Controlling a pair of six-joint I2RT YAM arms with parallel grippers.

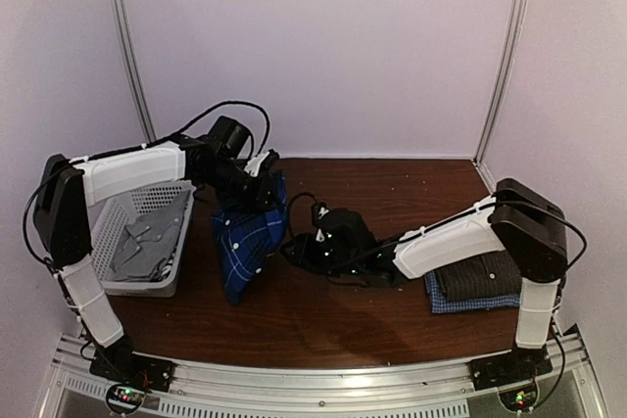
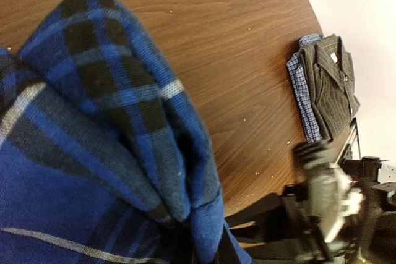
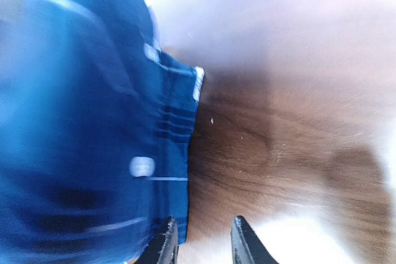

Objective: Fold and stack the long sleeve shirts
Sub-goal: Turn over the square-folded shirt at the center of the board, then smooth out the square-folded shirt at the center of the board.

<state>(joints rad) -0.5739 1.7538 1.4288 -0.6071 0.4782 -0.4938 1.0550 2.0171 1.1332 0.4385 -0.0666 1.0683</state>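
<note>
From above: nearest, a metal rail [image 1: 323, 379] carries both arm bases. The left arm [image 1: 132, 171] reaches over a white plastic mesh basket [image 1: 147, 286] at the left of the brown wooden desk [image 1: 411, 193]. Its jaws pinch a royal-blue plaid shirt [image 1: 245, 242], which hangs toward the desk. The right arm [image 1: 446, 242] stretches left, ending low beside that shirt. Near right, a folded dark grey striped shirt [image 1: 477, 276] lies on a folded pale blue checked shirt [image 1: 470, 303].

Left wrist: bunched plaid cloth fills the foreground, hiding the jaws.

Right wrist, blurred: the jaws stand slightly spread and empty, just beside the shirt's buttoned edge.
</note>
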